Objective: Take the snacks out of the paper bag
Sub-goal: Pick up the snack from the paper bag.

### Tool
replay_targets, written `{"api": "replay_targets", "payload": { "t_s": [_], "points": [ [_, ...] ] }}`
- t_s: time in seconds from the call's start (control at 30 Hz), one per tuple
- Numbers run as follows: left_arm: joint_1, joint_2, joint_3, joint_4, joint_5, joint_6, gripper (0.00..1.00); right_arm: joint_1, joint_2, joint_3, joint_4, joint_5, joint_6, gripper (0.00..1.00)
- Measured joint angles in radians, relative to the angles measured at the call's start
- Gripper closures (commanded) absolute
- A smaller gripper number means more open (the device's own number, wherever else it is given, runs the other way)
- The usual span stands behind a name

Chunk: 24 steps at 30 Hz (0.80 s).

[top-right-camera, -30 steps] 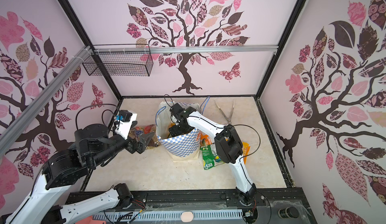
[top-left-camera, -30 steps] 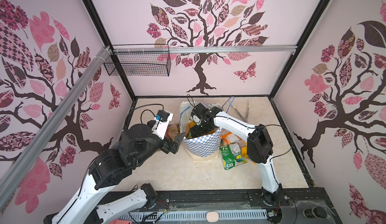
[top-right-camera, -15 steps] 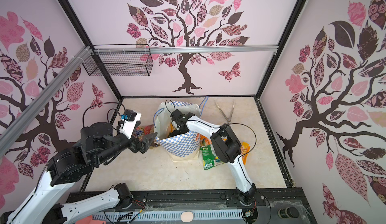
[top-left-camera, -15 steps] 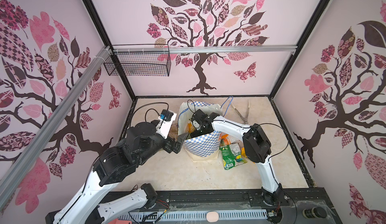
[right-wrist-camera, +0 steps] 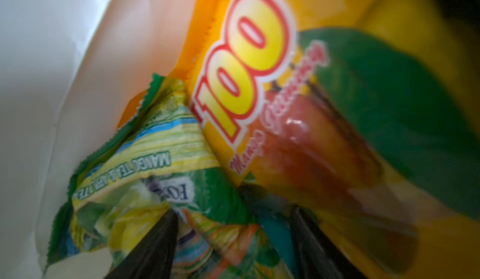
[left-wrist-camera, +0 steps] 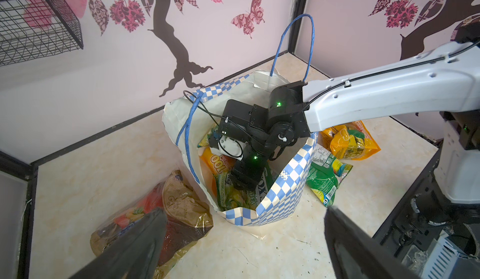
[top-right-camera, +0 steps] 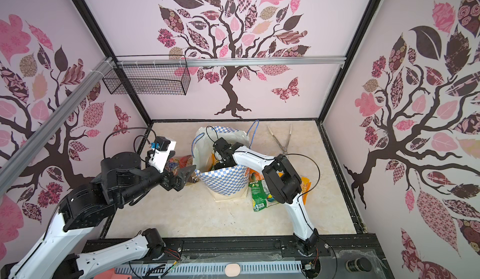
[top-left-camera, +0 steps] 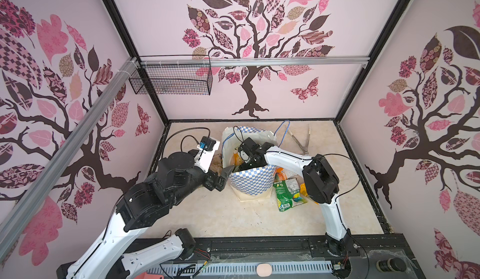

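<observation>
Half closed with right gripper [right-wrist-camera: 233,213] over green FOX'S packet [right-wrist-camera: 155,176]; hold unclear. Might slip on crinkly film, or tip paper bag [left-wrist-camera: 280,194].

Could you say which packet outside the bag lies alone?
The brown-red packet by the left gripper; the green packet and yellow packet lie together beyond the bag.

Right fingers [right-wrist-camera: 153,246] have sunk deeper into the paper bag [left-wrist-camera: 283,199].

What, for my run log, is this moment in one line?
left gripper: open, beside paper bag | right gripper: inside bag, astride green FOX'S packet, grip unclear | also inside: orange packet
</observation>
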Motion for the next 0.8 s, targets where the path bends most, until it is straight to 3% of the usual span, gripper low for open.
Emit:
{"api": "replay_targets", "payload": {
  "t_s": [0.17,0.4,0.8],
  "points": [
    [0.000,-0.001,-0.001,0.000,0.000,0.000,0.04,0.001,-0.002,0.000,-0.002,-0.025,0.009,0.70],
    [0.000,-0.002,-0.001,0.000,0.000,0.000,0.03,0.005,-0.023,0.000,-0.008,-0.041,0.007,0.87],
    [0.000,-0.002,-0.001,0.000,0.000,-0.001,0.04,0.011,-0.073,0.000,-0.023,-0.025,0.022,0.94]
  ]
}}
